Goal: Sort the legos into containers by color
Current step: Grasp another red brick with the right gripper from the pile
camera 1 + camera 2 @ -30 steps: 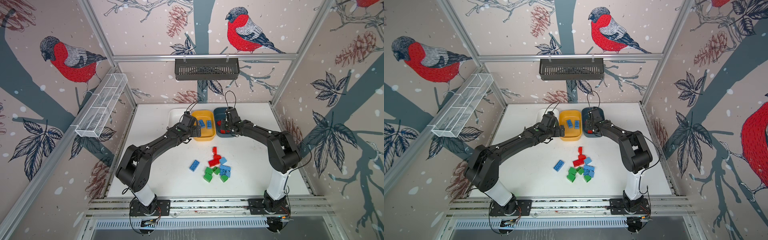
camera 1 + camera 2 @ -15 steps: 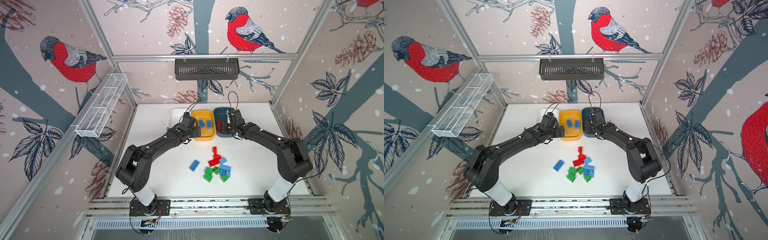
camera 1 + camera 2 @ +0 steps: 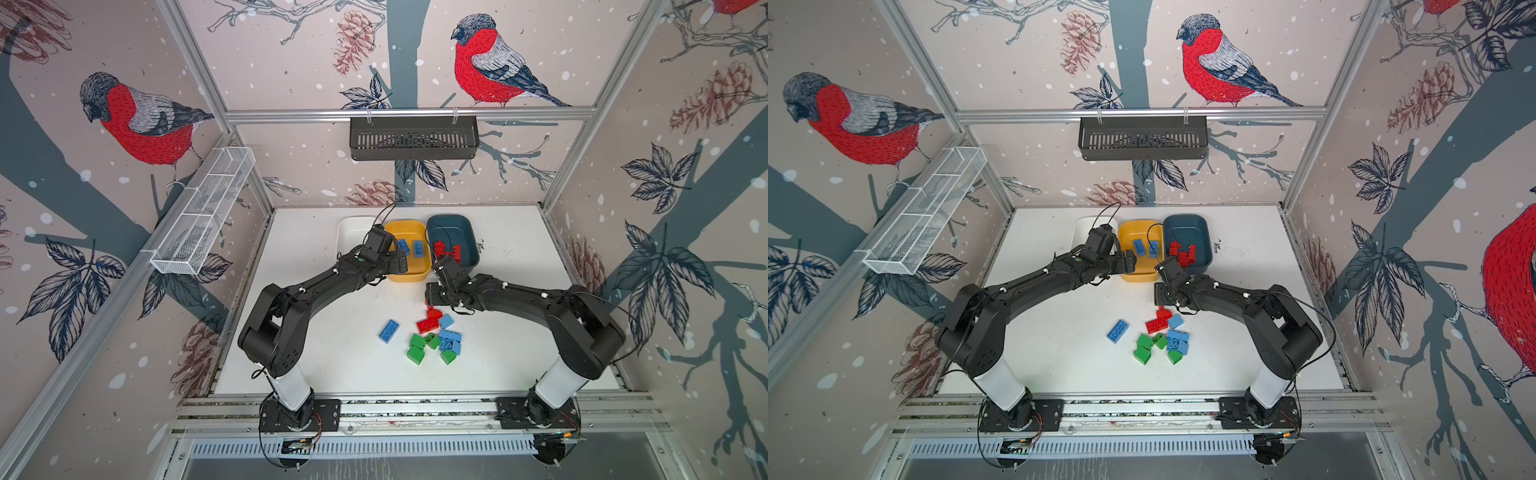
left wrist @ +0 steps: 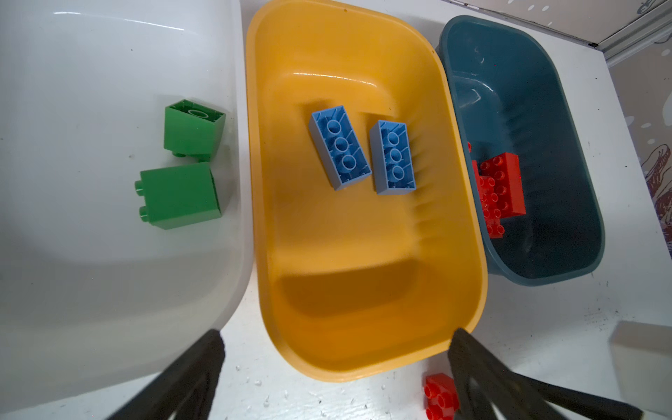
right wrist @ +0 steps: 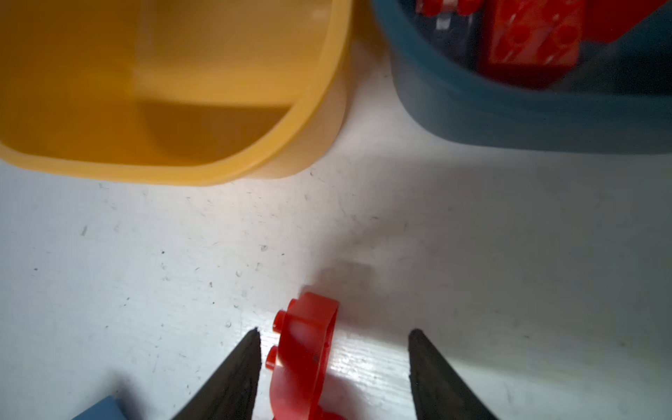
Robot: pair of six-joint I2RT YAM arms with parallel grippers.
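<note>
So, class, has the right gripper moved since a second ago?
Yes. The right gripper has drawn back from over the teal tub to the loose red brick.

The place was a robotics test cell, not a home: a boxed enclosure framed in aluminium extrusion posts (image 3: 201, 70) and lined with printed bird-pattern wall panels (image 3: 141, 120). A left arm (image 3: 316, 286) and a right arm (image 3: 519, 293) stood bolted to a slotted rail (image 3: 415, 409) fronting a white tabletop (image 3: 332, 374) — fixed laboratory rig hardware.
</note>
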